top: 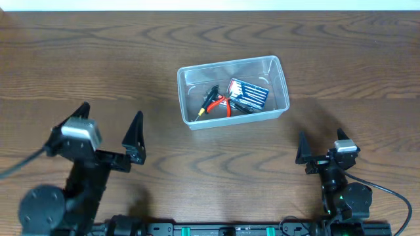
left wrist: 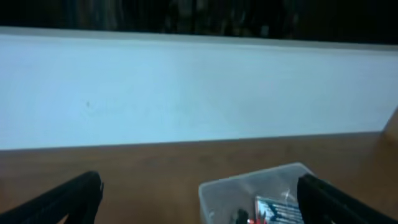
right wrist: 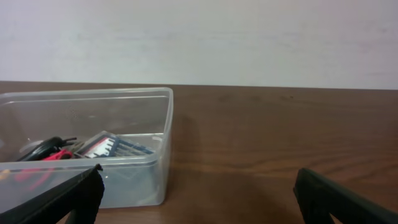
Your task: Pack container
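Note:
The clear plastic container (top: 279,82) stands on the wooden table at the centre back. Inside lie red-handled pliers (top: 218,103), a black tool with a yellow tip (top: 207,99) and a dark blue striped packet (top: 249,94). My left gripper (top: 110,128) is open and empty at the front left, well short of the container (left wrist: 214,190). My right gripper (top: 321,145) is open and empty at the front right; the container (right wrist: 163,118) shows to its left with the packet (right wrist: 115,147) inside.
A white wall (left wrist: 199,87) runs behind the table's far edge. The arm bases (top: 59,203) sit at the front edge of the table.

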Robot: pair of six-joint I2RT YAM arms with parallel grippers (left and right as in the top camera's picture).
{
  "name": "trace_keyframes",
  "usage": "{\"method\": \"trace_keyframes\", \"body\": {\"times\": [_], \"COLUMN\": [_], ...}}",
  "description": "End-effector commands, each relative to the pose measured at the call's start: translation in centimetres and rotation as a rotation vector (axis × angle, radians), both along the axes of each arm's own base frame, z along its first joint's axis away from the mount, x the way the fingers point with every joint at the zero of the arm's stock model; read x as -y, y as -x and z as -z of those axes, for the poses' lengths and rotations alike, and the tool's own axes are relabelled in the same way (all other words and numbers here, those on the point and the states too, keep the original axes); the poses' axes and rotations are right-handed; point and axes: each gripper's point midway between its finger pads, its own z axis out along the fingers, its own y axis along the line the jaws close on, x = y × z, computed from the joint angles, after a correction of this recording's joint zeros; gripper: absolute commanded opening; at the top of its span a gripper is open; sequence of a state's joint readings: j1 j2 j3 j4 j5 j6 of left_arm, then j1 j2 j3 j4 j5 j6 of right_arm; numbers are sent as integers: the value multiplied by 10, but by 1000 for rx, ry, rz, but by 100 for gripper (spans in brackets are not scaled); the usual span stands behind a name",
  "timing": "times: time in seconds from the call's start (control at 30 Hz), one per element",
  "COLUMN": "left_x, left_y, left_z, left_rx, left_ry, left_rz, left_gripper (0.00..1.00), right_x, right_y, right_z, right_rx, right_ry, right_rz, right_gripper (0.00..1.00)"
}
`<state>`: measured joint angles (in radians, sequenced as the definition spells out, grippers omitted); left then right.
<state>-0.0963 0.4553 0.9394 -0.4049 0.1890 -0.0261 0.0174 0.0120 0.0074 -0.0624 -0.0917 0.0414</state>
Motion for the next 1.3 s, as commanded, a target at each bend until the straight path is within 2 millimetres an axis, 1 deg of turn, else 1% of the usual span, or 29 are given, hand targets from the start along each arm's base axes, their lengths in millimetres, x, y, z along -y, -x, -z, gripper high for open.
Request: {"method": "trace_keyframes", "body": {"times": [0.0,0.13,0.3,0.43,0.6,0.9,1.03,1.27], "left_x": [2,-2,-13,-22,-24,-25,-30,-40], "left_y": [4,7,14,17,21,14,7,-5], "left_z": [16,30,37,42,52,56,69,97], "left_rx": [49,159,273,309,332,440,439,411], "left_ry": [52,76,99,94,94,98,105,115], "left_rz": [15,3,-43,-88,-97,-97,-128,-184], "left_gripper": [98,98,98,98,98,98,98,98], "right_x": [0,0,0,0,0,0,0,0], "right_y": [0,0,0,0,0,0,0,0], "right_z": [1,1,1,1,1,1,1,1], "right_rx": [0,0,0,0,0,0,0,0], "right_ry": [-1,-1,-1,-1,-1,-1,-1,-1], "right_rz": [5,5,5,5,5,5,5,5], "right_gripper": [99,99,99,99,99,99,99,99]}}
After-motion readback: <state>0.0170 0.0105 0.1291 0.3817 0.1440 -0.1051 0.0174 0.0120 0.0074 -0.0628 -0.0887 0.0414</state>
